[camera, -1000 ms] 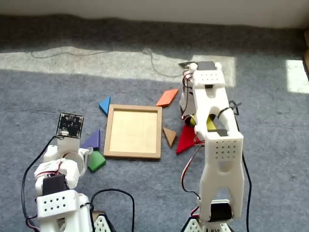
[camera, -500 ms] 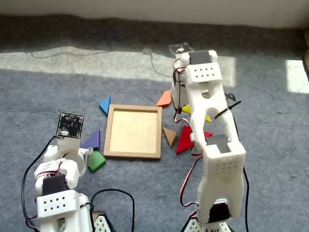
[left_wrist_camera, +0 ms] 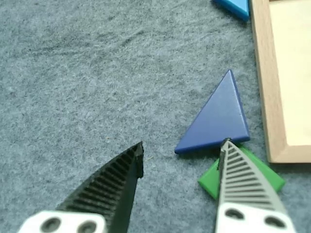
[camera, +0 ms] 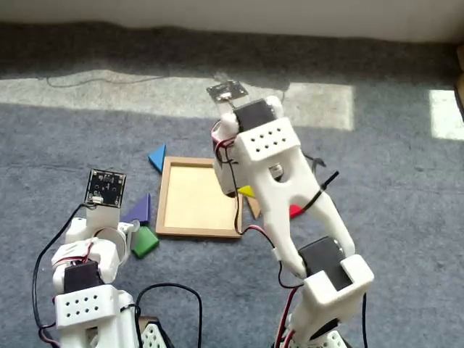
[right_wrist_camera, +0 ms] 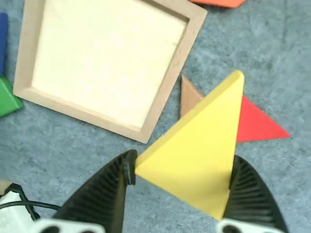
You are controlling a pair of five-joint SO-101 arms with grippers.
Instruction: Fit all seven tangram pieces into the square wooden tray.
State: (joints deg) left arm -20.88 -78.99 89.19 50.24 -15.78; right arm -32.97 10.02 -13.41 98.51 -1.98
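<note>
My right gripper (right_wrist_camera: 182, 170) is shut on the large yellow triangle (right_wrist_camera: 199, 160), held above the carpet just off the right rim of the square wooden tray (right_wrist_camera: 167, 94). In the high view the yellow triangle (camera: 246, 191) peeks from under the right arm at the tray (camera: 199, 230) edge. Beneath it lie a brown triangle (right_wrist_camera: 189, 94) and a red triangle (right_wrist_camera: 257, 126); an orange piece (right_wrist_camera: 218, 2) lies past the tray's corner. My left gripper (left_wrist_camera: 182, 148) is open, low over the carpet beside a dark blue triangle (left_wrist_camera: 218, 119) and a green square (left_wrist_camera: 211, 182).
A small light blue triangle (camera: 157, 157) lies off the tray's far left corner. The tray floor is bare wood. The right arm's white body covers the pieces right of the tray in the high view. Grey carpet stretches all around, with a cable at the back.
The right arm has swung left with the yellow triangle, from over the pieces right of the tray to the tray's right rim. The left arm has stayed put.
</note>
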